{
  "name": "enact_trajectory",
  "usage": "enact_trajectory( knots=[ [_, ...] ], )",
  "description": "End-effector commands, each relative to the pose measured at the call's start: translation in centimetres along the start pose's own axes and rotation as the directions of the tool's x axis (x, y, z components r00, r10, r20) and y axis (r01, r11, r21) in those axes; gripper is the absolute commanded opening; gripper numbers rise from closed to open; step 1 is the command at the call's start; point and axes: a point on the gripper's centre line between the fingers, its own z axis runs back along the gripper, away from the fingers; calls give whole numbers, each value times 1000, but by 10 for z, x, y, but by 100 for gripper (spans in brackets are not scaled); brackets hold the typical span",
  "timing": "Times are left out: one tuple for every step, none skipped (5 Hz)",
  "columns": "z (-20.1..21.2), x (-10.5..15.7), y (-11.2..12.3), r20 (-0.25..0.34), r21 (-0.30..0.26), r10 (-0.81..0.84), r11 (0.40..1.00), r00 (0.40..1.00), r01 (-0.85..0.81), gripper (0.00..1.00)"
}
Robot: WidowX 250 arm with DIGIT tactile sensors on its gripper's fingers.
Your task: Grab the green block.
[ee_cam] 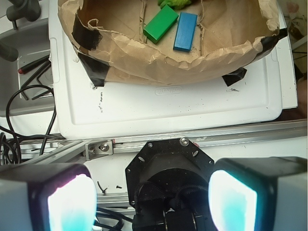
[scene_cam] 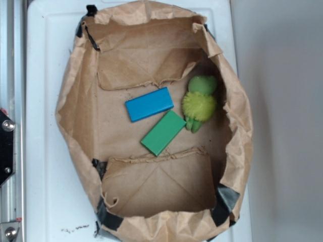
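Green block [scene_cam: 163,132] lies flat on floor of torn-open brown paper bag [scene_cam: 75,126], corner nearly touching blue block [scene_cam: 149,104], fuzzy plush frog [scene_cam: 199,103] just beside its far end. Bag walls taped down to white tray [ee_cam: 168,108], likely to corral the pieces. Pincer [ee_cam: 144,197] spread wide, empty, parked well apart from bag behind aluminium rail [ee_cam: 240,136]. Grab not yet begun.

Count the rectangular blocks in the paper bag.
2. The green block lies mid-bag, angled; the blue block sits just above-left of it in the exterior view, beside the plush toy. Folded flaps could hide more.
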Motion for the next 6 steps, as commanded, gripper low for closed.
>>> enact_trajectory(
  knots=[
    [0, 0, 0, 0, 0, 0, 1000, 1000, 0, 100],
    [-11, 49, 1, 37, -6, 86, 996, 996, -86, 100],
    [-40, 96, 13, 58, 6, 202, 979, 978, -203, 100],
    [-73, 141, 30, 69, -4, 324, 946, 944, -324, 100],
    [-96, 152, 53, 125, 76, 480, 868, 868, -491, 100],
    [-109, 157, 57, 130, 63, 568, 813, 813, -579, 100]
  ],
)
